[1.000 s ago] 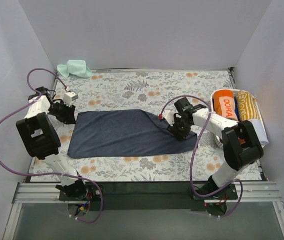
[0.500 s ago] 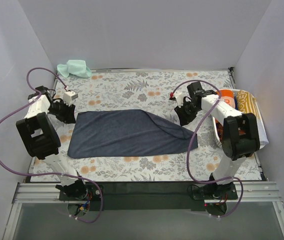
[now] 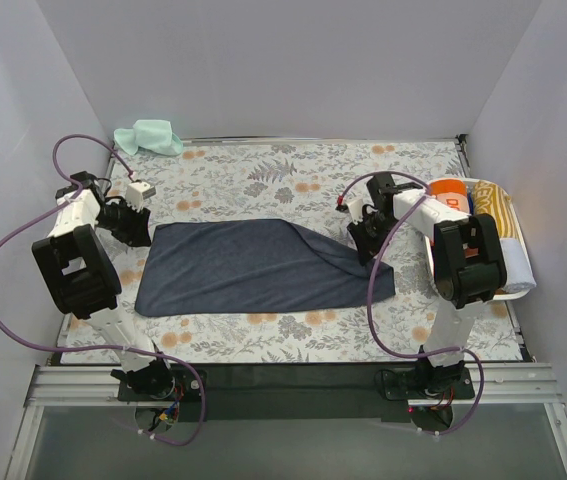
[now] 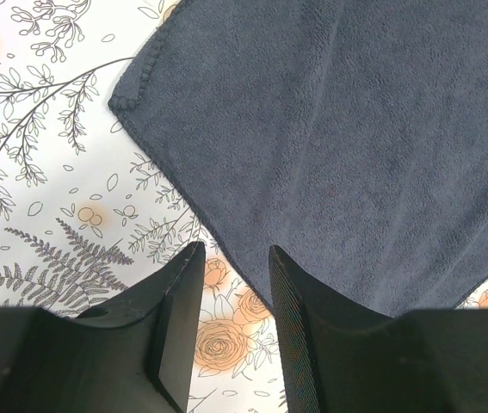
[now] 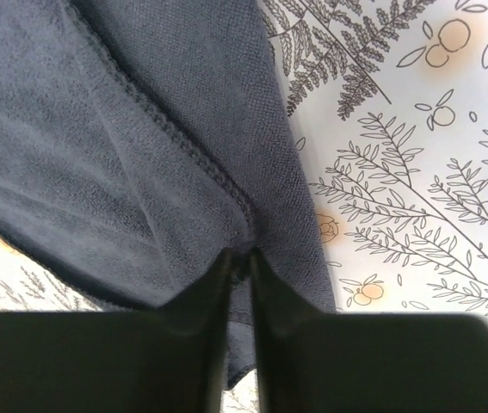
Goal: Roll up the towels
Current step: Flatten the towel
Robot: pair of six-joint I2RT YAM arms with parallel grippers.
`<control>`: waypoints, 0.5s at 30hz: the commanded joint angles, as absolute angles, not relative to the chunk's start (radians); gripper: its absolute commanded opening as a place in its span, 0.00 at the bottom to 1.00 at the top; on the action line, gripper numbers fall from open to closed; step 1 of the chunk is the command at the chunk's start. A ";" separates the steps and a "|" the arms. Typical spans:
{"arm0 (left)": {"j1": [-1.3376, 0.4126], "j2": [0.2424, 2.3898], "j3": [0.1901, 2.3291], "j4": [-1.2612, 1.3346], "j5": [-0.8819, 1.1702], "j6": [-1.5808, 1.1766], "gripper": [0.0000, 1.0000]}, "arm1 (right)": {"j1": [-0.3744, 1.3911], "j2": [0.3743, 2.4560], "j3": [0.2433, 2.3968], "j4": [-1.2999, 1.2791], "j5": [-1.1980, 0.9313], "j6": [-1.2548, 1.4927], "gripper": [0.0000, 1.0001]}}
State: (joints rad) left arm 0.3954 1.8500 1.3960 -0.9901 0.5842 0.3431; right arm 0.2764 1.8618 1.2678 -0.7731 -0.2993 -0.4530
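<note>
Navy towel flat mid-table, right gripper pinched on its right hem, left gripper narrowly parted and empty over the left edge, so we'd pull the folded-over corner back out, left waiting clear of the cloth.

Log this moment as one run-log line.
left gripper: open, at navy towel left edge | right gripper: shut on navy towel right edge | roll: not started

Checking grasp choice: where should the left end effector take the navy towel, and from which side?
Pinch the left short hem of the navy towel, coming low from the left: it lies flat there, the hem is free, and the open left end effector faces it.
</note>
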 commanded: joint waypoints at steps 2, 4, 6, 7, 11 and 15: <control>0.393 1.838 1.427 -0.979 0.598 0.342 0.34 | 0.278 1.862 1.328 -0.801 -0.342 -0.442 0.02; 0.391 1.845 1.433 -0.979 0.597 0.337 0.34 | 0.261 1.846 1.353 -0.804 -0.341 -0.443 0.01; 0.391 1.853 1.450 -0.977 0.604 0.328 0.33 | 0.242 1.833 1.374 -0.804 -0.337 -0.446 0.01; 0.393 1.859 1.457 -0.977 0.607 0.325 0.33 | 0.215 1.821 1.400 -0.801 -0.334 -0.449 0.01; 0.390 1.913 1.515 -0.976 0.637 0.298 0.30 | 0.143 1.830 1.476 -0.769 -0.334 -0.451 0.01; 0.368 1.962 1.565 -0.950 0.626 0.276 0.28 | 0.133 1.899 1.532 -0.747 -0.319 -0.462 0.01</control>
